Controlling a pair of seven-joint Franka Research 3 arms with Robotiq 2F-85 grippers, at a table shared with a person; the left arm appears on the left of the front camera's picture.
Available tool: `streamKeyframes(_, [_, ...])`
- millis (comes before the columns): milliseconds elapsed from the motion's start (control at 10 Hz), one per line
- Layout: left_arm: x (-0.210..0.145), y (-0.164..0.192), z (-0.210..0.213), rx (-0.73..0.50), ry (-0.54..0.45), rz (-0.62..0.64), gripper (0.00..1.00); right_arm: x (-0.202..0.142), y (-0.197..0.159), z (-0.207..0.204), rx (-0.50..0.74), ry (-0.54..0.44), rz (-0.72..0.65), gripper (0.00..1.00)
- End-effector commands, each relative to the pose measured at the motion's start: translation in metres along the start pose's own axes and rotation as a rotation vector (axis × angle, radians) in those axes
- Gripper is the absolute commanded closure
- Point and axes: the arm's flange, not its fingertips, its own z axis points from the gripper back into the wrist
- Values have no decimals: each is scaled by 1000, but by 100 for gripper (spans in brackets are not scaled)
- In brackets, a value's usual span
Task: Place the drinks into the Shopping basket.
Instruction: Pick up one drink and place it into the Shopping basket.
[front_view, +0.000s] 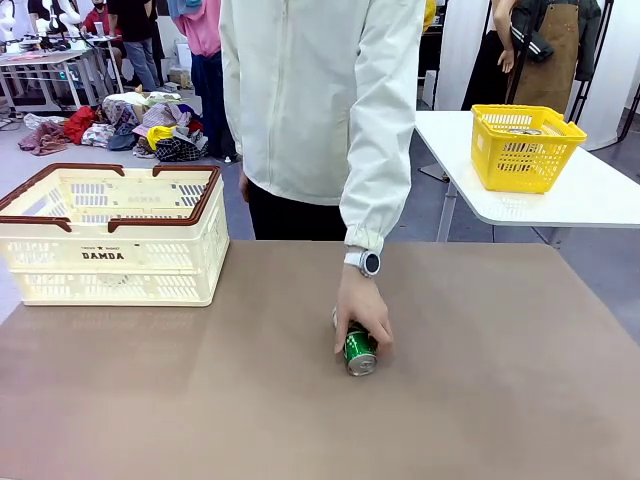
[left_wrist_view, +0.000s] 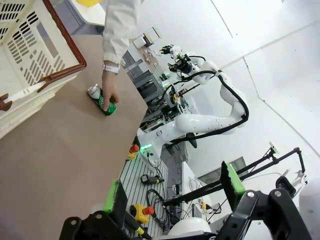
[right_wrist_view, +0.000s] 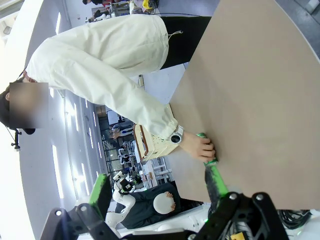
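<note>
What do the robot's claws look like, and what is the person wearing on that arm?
The left gripper and right gripper are black, each with two fingers faced with bright green pads. The person's sleeve is cream-white with a gathered elastic cuff. A watch with a white strap and a dark round face sits at the wrist.
</note>
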Motion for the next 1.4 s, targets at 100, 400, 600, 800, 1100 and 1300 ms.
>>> streamKeyframes(100, [0,-3,0,-2,-5,11,0,0,1,2,6,6,27,0])
streamKeyframes(400, [0,-3,0,-2,-5,11,0,0,1,2,6,6,27,0])
streamKeyframes(600, [0,0,0,0,0,0,0,0,1,2,6,6,27,0])
streamKeyframes(800, [59,-36,-56,57,-68,117,0,0,1,2,6,6,27,0])
streamKeyframes(1100, [149,-65,-234,157,132,266,0,0,1,2,6,6,27,0])
streamKeyframes(1300, [157,-63,-314,171,356,358,0,0,1,2,6,6,27,0])
